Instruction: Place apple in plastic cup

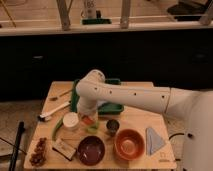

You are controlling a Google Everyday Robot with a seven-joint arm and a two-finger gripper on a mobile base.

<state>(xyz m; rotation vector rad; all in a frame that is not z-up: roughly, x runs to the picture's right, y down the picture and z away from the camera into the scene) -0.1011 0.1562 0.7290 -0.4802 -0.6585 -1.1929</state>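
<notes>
My gripper [88, 118] hangs from the white arm over the middle of the wooden table [140, 120]. It is shut on the apple [88, 120], a small red-orange fruit showing between the fingers. The plastic cup [93, 129], short and pale green, stands right below the gripper. The apple sits just above the cup's rim, slightly to its left. The gripper hides the far part of the cup.
A white round container [70, 120] stands left of the cup and a shiny metal cup [112, 126] right of it. In front are a dark bowl [91, 149] and an orange bowl [130, 143]. A green tray [111, 106] lies behind. A grey cloth [154, 140] lies at the right.
</notes>
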